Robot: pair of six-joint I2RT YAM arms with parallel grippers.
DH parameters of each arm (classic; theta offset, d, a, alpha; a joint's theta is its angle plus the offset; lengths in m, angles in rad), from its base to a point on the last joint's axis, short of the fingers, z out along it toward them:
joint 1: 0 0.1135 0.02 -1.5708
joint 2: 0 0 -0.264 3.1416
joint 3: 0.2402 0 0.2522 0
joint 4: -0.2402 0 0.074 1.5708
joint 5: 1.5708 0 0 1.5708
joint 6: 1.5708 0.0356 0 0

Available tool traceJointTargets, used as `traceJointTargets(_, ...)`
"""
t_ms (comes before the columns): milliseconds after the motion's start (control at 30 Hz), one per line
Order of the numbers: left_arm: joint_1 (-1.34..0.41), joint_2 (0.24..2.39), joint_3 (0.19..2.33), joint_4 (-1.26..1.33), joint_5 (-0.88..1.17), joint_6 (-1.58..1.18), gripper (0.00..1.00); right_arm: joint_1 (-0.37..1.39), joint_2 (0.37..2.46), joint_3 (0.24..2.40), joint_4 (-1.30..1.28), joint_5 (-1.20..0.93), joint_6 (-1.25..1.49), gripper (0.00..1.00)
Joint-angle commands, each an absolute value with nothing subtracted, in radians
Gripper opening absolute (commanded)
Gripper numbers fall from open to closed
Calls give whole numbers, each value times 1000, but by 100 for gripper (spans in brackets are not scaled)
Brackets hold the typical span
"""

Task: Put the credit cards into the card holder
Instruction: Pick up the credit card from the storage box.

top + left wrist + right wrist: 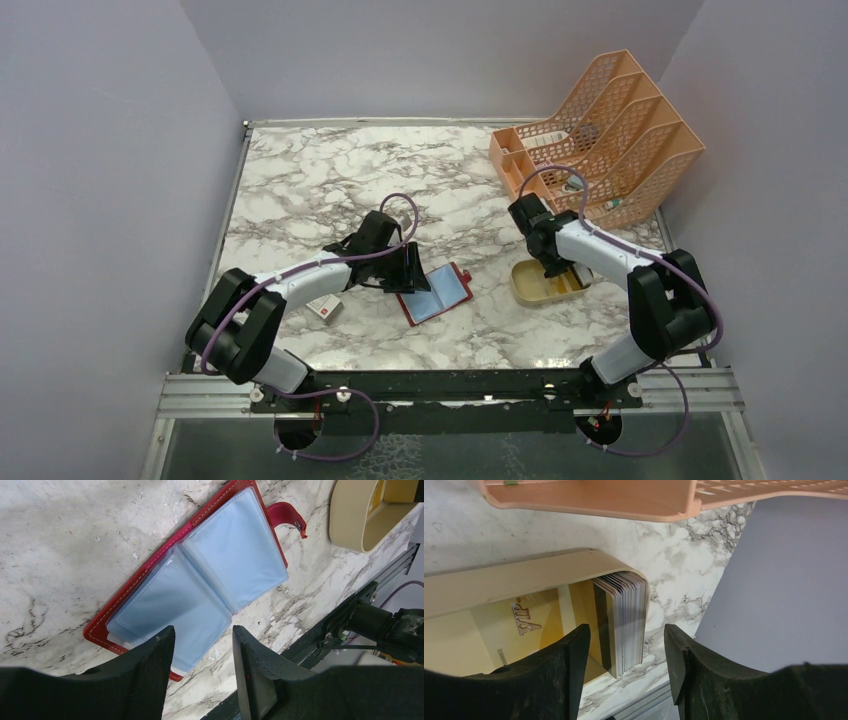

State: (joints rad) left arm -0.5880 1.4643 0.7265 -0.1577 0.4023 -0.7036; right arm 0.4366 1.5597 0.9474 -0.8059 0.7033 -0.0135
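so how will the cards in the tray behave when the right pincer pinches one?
The cards look thin and stiff, so one probably won't bend in the right pincer. They sit packed edge-up at the end of the tray, so neighbours may come along or fan over. Their smooth faces likely slide against each other.

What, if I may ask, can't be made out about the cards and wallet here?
- Card holder: its cloudy blue plastic hides whether any card is inside; the left pincer covers its near edge in the left wrist view.
- Credit cards: the stack's count is too fine in the right wrist view; the right pincer hides part of the gold VIP one.
- Tray: the right arm covers part of it in the top view.
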Motion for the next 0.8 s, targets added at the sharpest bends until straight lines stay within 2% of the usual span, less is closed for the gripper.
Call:
traceJointTargets(0,-583,1440,715,-135,432,-701,49,430,1568,934,-762,802,-27,55)
traceJointTargets(167,-581,1441,718,-134,433,-701,49,430,1568,920,-748,827,-33,50)
traceJointTargets(767,-580,1435,710,-129,432,-704,49,430,1549,932,-744,781,-52,20)
